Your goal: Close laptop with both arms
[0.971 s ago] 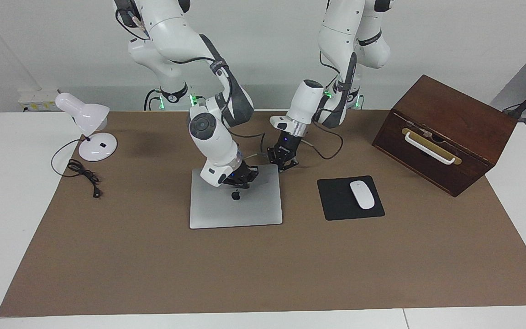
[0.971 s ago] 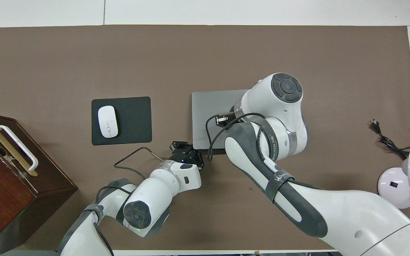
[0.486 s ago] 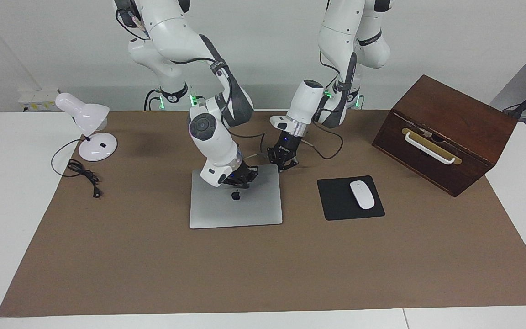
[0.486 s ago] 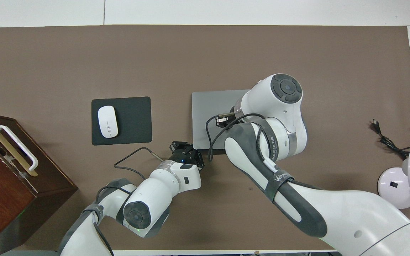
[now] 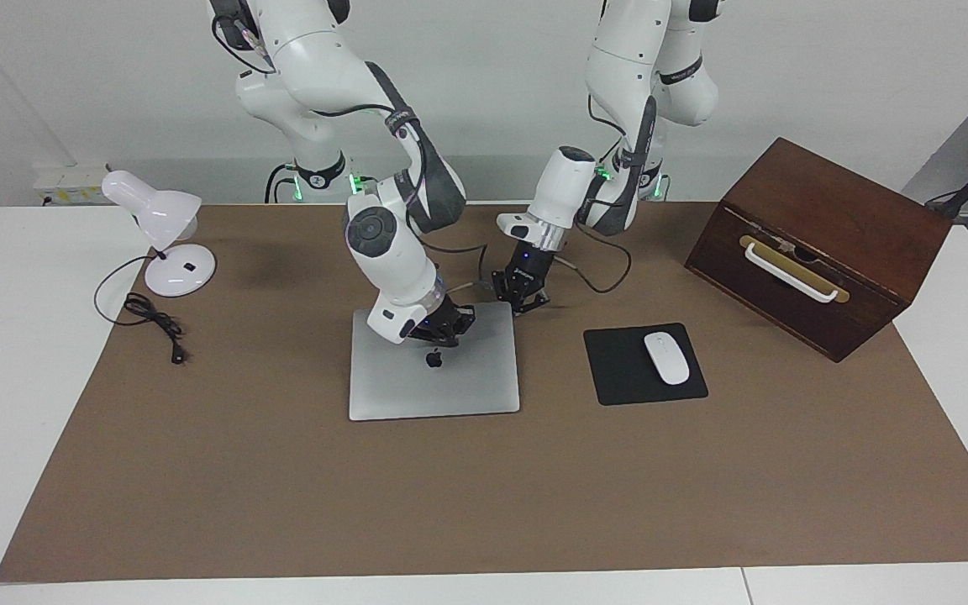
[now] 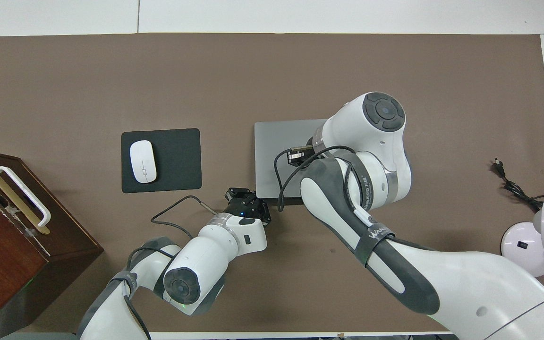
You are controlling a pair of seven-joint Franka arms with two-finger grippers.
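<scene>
Right gripper point(image 5: 444, 329) sits low on the lid of the laptop point(image 5: 434, 378), right by the dark apple logo point(image 5: 434, 359), on the half of the lid nearer the robots; whether its fingers are parted or pressed together I cannot tell, and in the overhead view the arm's own wrist hides it. Just off the laptop's corner toward the left arm's end, the left gripper point(image 5: 522, 298) hangs low at the lid's nearer edge, tips down by the brown mat point(image 5: 484, 504); in the overhead view it point(image 6: 245, 203) sits just beside that corner, and its fingers I cannot read either. The laptop point(image 6: 281, 141) lies flat and shut, lid down, square to the mat's edges. Out from the left gripper, toward the left arm's end, a black mouse pad point(image 5: 618, 370) carries a white mouse point(image 5: 666, 358), apart from the laptop with bare mat between. Further that way, a dark wooden box point(image 5: 820, 244) with a white handle point(image 5: 789, 273). Out from the right gripper, well apart, a white desk lamp point(image 5: 160, 231) and its black cable point(image 5: 152, 319). The farther stretch of mat past the laptop lies open and wide.
</scene>
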